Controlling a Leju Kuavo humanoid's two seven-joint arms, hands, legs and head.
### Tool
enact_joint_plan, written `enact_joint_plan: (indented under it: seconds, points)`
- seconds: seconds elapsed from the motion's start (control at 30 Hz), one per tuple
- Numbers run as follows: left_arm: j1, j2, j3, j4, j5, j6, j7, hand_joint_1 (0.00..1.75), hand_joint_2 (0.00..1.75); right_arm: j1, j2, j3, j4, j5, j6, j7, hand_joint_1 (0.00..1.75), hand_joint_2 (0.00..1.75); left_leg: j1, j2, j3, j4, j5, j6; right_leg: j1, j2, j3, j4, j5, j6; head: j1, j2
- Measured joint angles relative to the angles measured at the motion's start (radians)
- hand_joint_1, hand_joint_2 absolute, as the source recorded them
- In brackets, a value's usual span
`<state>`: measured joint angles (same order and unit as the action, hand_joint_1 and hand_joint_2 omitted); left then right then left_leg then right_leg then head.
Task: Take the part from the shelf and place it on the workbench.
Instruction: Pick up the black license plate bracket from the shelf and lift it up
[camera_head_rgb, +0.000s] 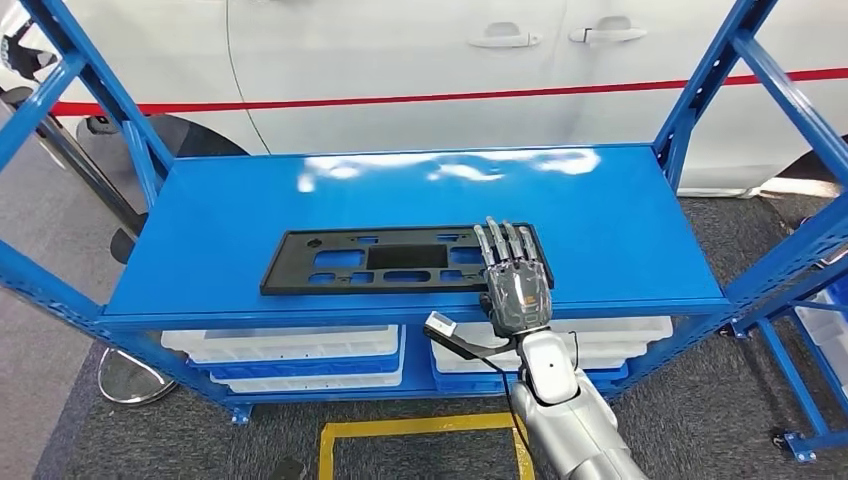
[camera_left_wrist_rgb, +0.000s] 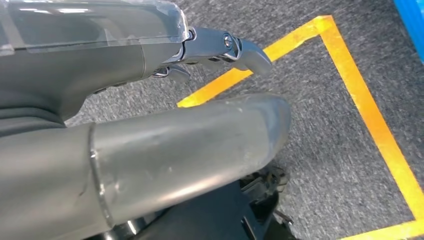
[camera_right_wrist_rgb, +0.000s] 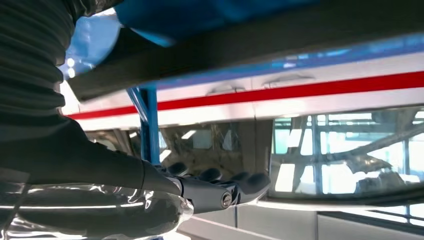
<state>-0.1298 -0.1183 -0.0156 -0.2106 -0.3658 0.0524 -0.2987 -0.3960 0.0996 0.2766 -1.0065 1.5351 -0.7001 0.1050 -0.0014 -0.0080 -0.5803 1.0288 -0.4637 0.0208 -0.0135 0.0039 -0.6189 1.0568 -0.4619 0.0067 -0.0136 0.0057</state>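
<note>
- One black part (camera_head_rgb: 390, 260), flat with cut-out holes, lies on the blue shelf (camera_head_rgb: 250, 220) near its front edge.
- My right hand (camera_head_rgb: 515, 275) hovers above the part's right end, fingers straight and together (gripping nothing).
- My left hand (camera_left_wrist_rgb: 220, 47) hangs over grey carpet with yellow tape (camera_left_wrist_rgb: 350, 75), fingers loose, holding nothing.
- Several white bins (camera_head_rgb: 290, 350) sit below; one white car (camera_head_rgb: 450, 60) stands behind.

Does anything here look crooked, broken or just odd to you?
Nothing stands out as damaged or spilled. The black plastic part lies flat on the blue shelf, near its front edge, slightly angled to it, with the right hand hovering above its right end.
</note>
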Motion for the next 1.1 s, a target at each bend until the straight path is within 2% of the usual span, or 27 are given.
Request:
enact_joint_plan:
  seconds: [0.07, 0.1, 0.13, 0.2, 0.23, 0.27, 0.3, 0.33, 0.37, 0.43, 0.47, 0.53, 0.6, 0.63, 0.67, 0.73, 0.77, 0.8, 0.83, 0.87, 0.93, 0.97, 1.1]
  points:
    - [0.000, 0.000, 0.001, 0.000, 0.000, 0.000, -0.001, 0.00, 0.00, 0.000, 0.003, 0.006, 0.003, 0.000, 0.000, -0.001, 0.00, 1.75, 0.002, 0.000, -0.001, 0.004, -0.006, -0.008, -0.001, 0.000, 0.001, -0.003, 0.002, -0.011, 0.000, 0.000]
    - [0.000, 0.000, 0.002, 0.000, 0.000, 0.000, -0.001, 0.00, 0.00, 0.000, 0.005, 0.010, 0.004, 0.000, 0.000, -0.002, 0.00, 1.75, 0.004, 0.001, -0.007, 0.022, -0.019, -0.013, -0.003, 0.000, 0.003, -0.006, 0.003, -0.018, 0.000, 0.000]
    - [-0.001, 0.000, 0.003, 0.000, 0.000, 0.001, -0.001, 0.00, 0.00, 0.000, 0.008, 0.014, 0.004, 0.000, 0.000, -0.003, 0.00, 1.75, 0.005, 0.001, -0.023, 0.059, -0.043, -0.019, -0.005, -0.001, 0.004, -0.008, 0.004, -0.022, 0.000, 0.000]
    - [-0.001, 0.000, 0.005, 0.000, -0.002, 0.001, -0.004, 0.00, 0.00, 0.000, 0.013, 0.022, 0.006, 0.000, 0.000, -0.005, 0.00, 1.75, 0.008, 0.002, -0.081, 0.185, -0.105, -0.028, -0.004, -0.003, 0.005, -0.008, 0.003, -0.028, 0.000, 0.000]
    - [0.000, 0.000, 0.006, 0.000, -0.004, 0.001, -0.006, 0.00, 0.00, 0.001, 0.014, 0.026, 0.008, 0.000, 0.000, -0.005, 0.00, 1.75, 0.009, 0.002, -0.111, 0.246, -0.127, -0.030, -0.003, -0.003, 0.005, -0.008, 0.002, -0.029, 0.000, 0.000]
    - [0.001, 0.000, 0.007, 0.000, -0.007, 0.001, -0.010, 0.00, 0.00, 0.003, 0.015, 0.028, 0.010, 0.000, 0.000, -0.005, 0.00, 1.75, 0.010, 0.002, -0.129, 0.279, -0.131, -0.031, -0.002, -0.003, 0.005, -0.007, 0.002, -0.030, 0.000, 0.000]
    - [0.002, 0.000, 0.007, 0.000, -0.010, 0.000, -0.013, 0.00, 0.00, 0.003, 0.015, 0.030, 0.011, 0.000, 0.000, -0.006, 0.00, 1.75, 0.010, 0.002, -0.129, 0.275, -0.116, -0.029, -0.001, -0.003, 0.006, -0.007, 0.001, -0.031, 0.000, 0.000]
    - [0.002, 0.000, 0.007, 0.000, -0.013, -0.001, -0.015, 0.00, 0.00, 0.004, 0.016, 0.032, 0.012, 0.000, 0.000, -0.006, 0.00, 1.75, 0.010, 0.002, -0.108, 0.229, -0.083, -0.025, 0.000, -0.003, 0.008, -0.007, 0.001, -0.031, 0.000, 0.000]
    - [0.002, 0.000, 0.007, 0.000, -0.014, -0.002, -0.017, 0.00, 0.00, 0.004, 0.017, 0.034, 0.012, 0.000, 0.000, -0.007, 0.00, 1.75, 0.009, 0.002, -0.075, 0.155, -0.044, -0.019, 0.001, -0.002, 0.009, -0.007, 0.000, -0.031, 0.000, 0.000]
    - [0.000, 0.001, 0.008, 0.000, -0.017, -0.003, -0.019, 0.00, 0.00, 0.003, 0.020, 0.037, 0.012, 0.000, 0.000, -0.008, 0.00, 1.75, 0.003, 0.002, -0.016, 0.030, 0.002, -0.006, 0.002, 0.000, 0.011, -0.008, 0.000, -0.026, 0.000, 0.000]
    - [-0.001, 0.001, 0.008, 0.000, -0.017, -0.003, -0.019, 0.00, 0.00, 0.004, 0.021, 0.038, 0.012, 0.000, 0.000, -0.008, 0.00, 1.75, 0.000, 0.002, -0.004, 0.002, 0.007, -0.002, 0.002, 0.000, 0.010, -0.010, 0.001, -0.022, 0.000, 0.000]
    - [-0.001, 0.001, 0.008, 0.000, -0.018, -0.003, -0.019, 0.00, 0.00, 0.004, 0.021, 0.040, 0.012, 0.000, 0.000, -0.008, 0.00, 1.75, -0.004, 0.001, -0.001, -0.012, 0.003, 0.004, 0.001, -0.001, 0.011, -0.016, 0.000, -0.010, 0.000, 0.000]
    - [0.001, 0.001, 0.008, 0.000, -0.020, -0.002, -0.022, 0.00, 0.00, 0.002, 0.022, 0.041, 0.011, -0.001, 0.000, -0.009, 0.00, 1.75, 0.001, 0.001, 0.015, -0.032, 0.004, 0.015, 0.001, -0.004, 0.012, -0.008, -0.011, 0.004, 0.000, 0.000]
    - [0.001, 0.001, 0.008, -0.001, -0.021, -0.001, -0.023, 0.00, 0.00, 0.001, 0.022, 0.042, 0.010, -0.001, -0.001, -0.010, 0.00, 1.75, 0.004, 0.002, 0.025, -0.042, 0.007, 0.021, 0.001, -0.005, 0.001, 0.019, -0.027, 0.009, 0.000, 0.000]
    - [0.001, 0.001, 0.009, -0.001, -0.021, -0.001, -0.024, 0.00, 0.00, 0.001, 0.023, 0.042, 0.009, -0.001, -0.001, -0.011, 0.00, 1.75, 0.006, 0.003, 0.033, -0.047, 0.011, 0.024, 0.001, -0.006, -0.023, 0.070, -0.051, 0.012, 0.000, 0.000]
    - [0.000, 0.000, 0.011, -0.001, -0.018, -0.004, -0.024, 0.00, 0.00, 0.003, 0.023, 0.042, 0.009, -0.001, -0.001, -0.012, 0.00, 1.75, 0.005, 0.005, 0.036, -0.045, 0.011, 0.027, 0.001, -0.005, -0.094, 0.198, -0.105, 0.015, 0.000, 0.000]
    - [0.000, 0.000, 0.012, -0.001, -0.016, -0.005, -0.023, 0.00, 0.00, 0.006, 0.022, 0.042, 0.010, -0.001, -0.001, -0.013, 0.00, 1.75, 0.005, 0.004, 0.037, -0.043, 0.009, 0.027, 0.000, -0.005, -0.121, 0.241, -0.114, 0.017, 0.000, 0.000]
    - [0.001, 0.000, 0.014, -0.001, -0.014, -0.006, -0.021, 0.00, 0.00, 0.008, 0.021, 0.042, 0.010, -0.001, -0.001, -0.014, 0.00, 1.75, 0.005, 0.003, 0.038, -0.040, 0.005, 0.027, 0.000, -0.005, -0.132, 0.248, -0.102, 0.018, 0.000, 0.000]
    - [0.003, 0.000, 0.016, -0.001, -0.013, -0.007, -0.020, 0.00, 0.00, 0.009, 0.021, 0.042, 0.010, -0.001, -0.001, -0.015, 0.00, 1.75, 0.005, 0.003, 0.041, -0.037, 0.000, 0.025, -0.001, -0.005, -0.123, 0.217, -0.070, 0.018, 0.000, 0.000]
    - [0.003, 0.000, 0.017, -0.001, -0.013, -0.007, -0.019, 0.00, 0.00, 0.009, 0.020, 0.042, 0.009, -0.001, -0.001, -0.016, 0.00, 1.75, 0.006, 0.002, 0.044, -0.032, -0.008, 0.022, -0.001, -0.006, -0.098, 0.154, -0.027, 0.017, 0.000, 0.000]
    - [0.002, -0.001, 0.018, -0.001, -0.013, -0.007, -0.018, 0.00, 0.00, 0.008, 0.020, 0.042, 0.009, -0.001, -0.001, -0.018, 0.00, 1.75, 0.003, 0.001, 0.045, -0.018, -0.025, 0.011, 0.000, -0.005, -0.045, 0.038, 0.026, 0.011, 0.000, 0.000]
    - [0.001, -0.001, 0.019, -0.001, -0.013, -0.006, -0.018, 0.00, 0.00, 0.008, 0.020, 0.042, 0.009, -0.001, -0.001, -0.019, 0.00, 1.75, 0.001, 0.000, 0.045, -0.012, -0.031, 0.006, 0.001, -0.004, -0.032, 0.009, 0.033, 0.006, 0.000, 0.000]
    - [-0.001, 0.000, 0.023, -0.001, -0.015, -0.007, -0.017, 0.00, 0.00, 0.007, 0.021, 0.042, 0.006, -0.001, -0.001, -0.019, 0.00, 1.75, 0.003, 0.002, 0.045, 0.002, -0.052, -0.013, 0.002, -0.001, -0.022, -0.003, 0.023, -0.018, 0.000, 0.000]
